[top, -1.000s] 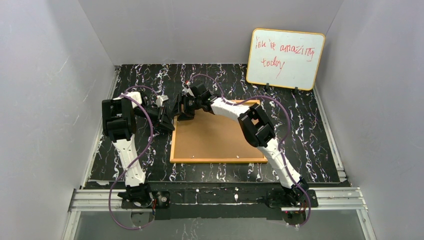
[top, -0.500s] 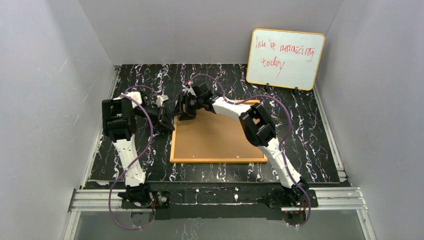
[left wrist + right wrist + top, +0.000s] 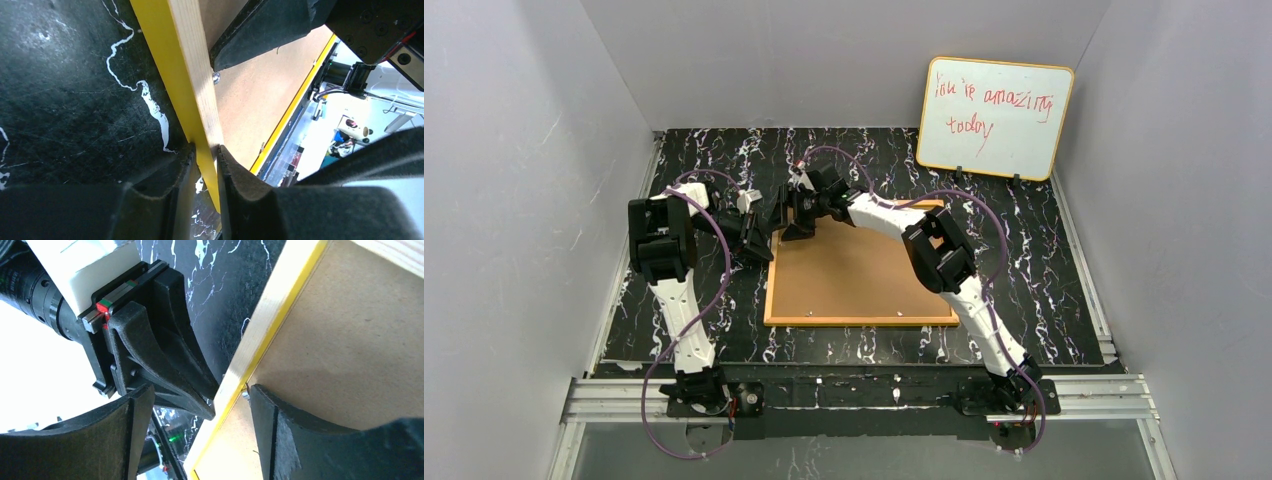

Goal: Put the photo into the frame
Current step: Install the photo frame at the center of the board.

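Note:
The frame (image 3: 860, 321) lies face down on the table, its orange-wood back rim up and the brown backing board (image 3: 854, 275) inside it. The photo is hidden. My left gripper (image 3: 759, 236) is shut on the frame's left rim near the far left corner. In the left wrist view the pads (image 3: 231, 165) pinch the yellow and wood rim (image 3: 187, 75). My right gripper (image 3: 788, 220) is open over the same corner. In the right wrist view its jaws (image 3: 200, 392) straddle the rim (image 3: 270, 310), with one finger on the backing board (image 3: 350, 340) beside a small metal tab (image 3: 244, 394).
A yellow-edged whiteboard (image 3: 994, 117) with red writing leans on the back wall at the far right. Grey walls close in both sides. The black marbled tabletop (image 3: 1044, 270) surrounds the frame. The two grippers are very close together at the frame's far left corner.
My right gripper has shifted slightly toward the far edge at the frame's corner. The left gripper and the frame have not visibly moved.

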Motion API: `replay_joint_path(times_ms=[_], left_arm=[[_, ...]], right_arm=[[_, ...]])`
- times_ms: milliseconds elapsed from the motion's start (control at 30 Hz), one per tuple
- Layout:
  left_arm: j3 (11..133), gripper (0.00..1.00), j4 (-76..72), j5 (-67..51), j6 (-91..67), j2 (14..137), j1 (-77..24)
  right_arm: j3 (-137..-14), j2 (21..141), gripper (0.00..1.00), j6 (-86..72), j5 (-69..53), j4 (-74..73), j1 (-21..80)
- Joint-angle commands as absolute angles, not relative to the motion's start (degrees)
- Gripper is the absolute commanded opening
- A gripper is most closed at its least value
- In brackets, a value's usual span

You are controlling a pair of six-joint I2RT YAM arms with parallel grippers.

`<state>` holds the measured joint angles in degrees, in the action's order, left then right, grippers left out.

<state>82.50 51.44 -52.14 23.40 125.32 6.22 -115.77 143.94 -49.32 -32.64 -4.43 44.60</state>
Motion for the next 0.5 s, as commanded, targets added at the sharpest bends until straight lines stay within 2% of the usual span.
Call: replay_joint_path(times_ms=[0,133,233,333,400,433,467], left_arm=[[81.9,0.24,46.8,-42.9,27.4,124.8,4.3],[82.7,0.36,48.3,-41.7,28.1,121.4,4.7],[84.4,0.41,50.9,-41.1,30.1,117.7,5.0],[85.3,0.53,52.2,-41.6,30.9,113.9,6.1],[85.7,0.72,53.9,-42.0,32.5,111.2,6.7],[85.6,0.96,54.4,-42.1,33.2,109.7,7.0],[85.3,0.98,54.3,-42.0,33.4,107.9,7.3]], right_arm=[[-118.6,141.2,0.83,-42.7,-27.8,-10.5,44.0],[-113.9,132.8,0.92,-34.3,-21.4,-12.6,43.5],[-103.9,123.0,0.98,-28.7,-17.3,-13.4,43.7],[-91.2,109.9,0.99,-23.4,-13.0,-13.0,44.7],[-83.3,102.1,0.99,-21.3,-11.0,-12.6,45.4],[-78.8,98.1,0.99,-21.3,-10.0,-10.5,45.5],[-74.4,94.1,0.99,-21.5,-8.5,-7.9,45.2]])
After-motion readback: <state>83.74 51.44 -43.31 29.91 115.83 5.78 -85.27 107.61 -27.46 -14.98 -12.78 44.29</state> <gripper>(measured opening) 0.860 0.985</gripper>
